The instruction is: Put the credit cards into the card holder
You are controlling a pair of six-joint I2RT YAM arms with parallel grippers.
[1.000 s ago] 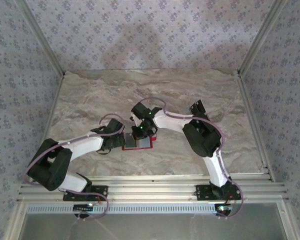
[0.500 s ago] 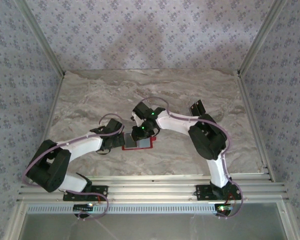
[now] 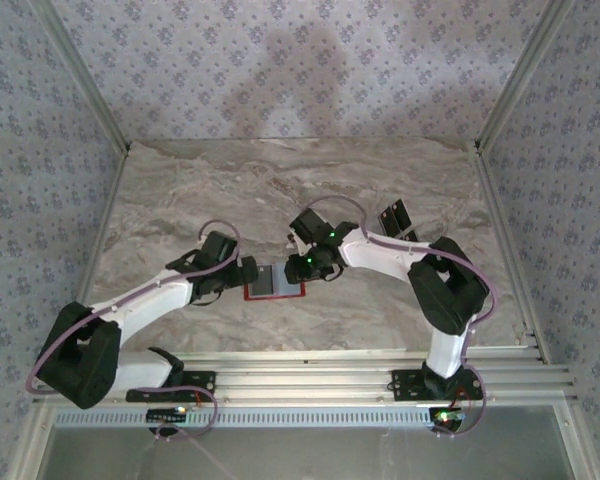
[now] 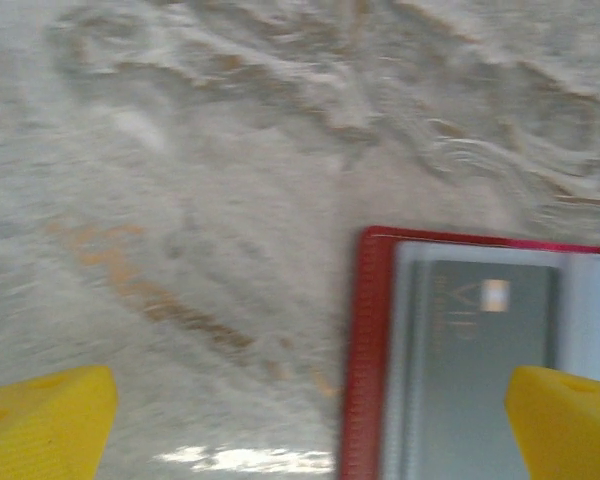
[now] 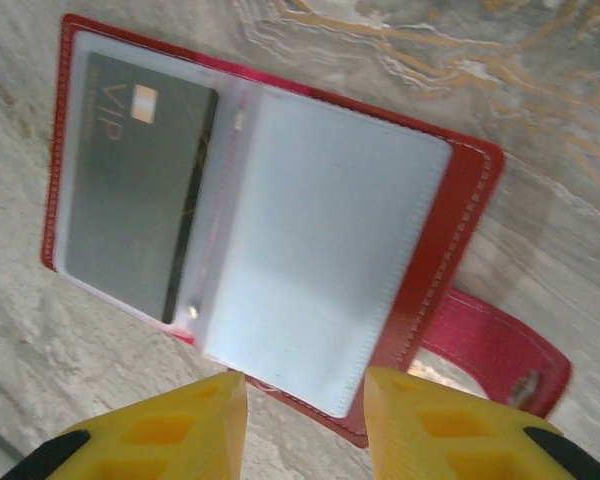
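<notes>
Over card holder, our right gripper hangs narrow, empty; left gripper wide. We risk snagging sleeve, dragging holder.

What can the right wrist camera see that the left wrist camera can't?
Right wrist camera: the whole open card holder, with its empty clear pocket and its red tab sticking out.

Left wrist camera: a big stretch of bare marble table beside the holder.

Both: the holder's red edge, the grey credit card tucked in its pocket, and the yellow fingers of that camera's own tool at the bottom.
</notes>
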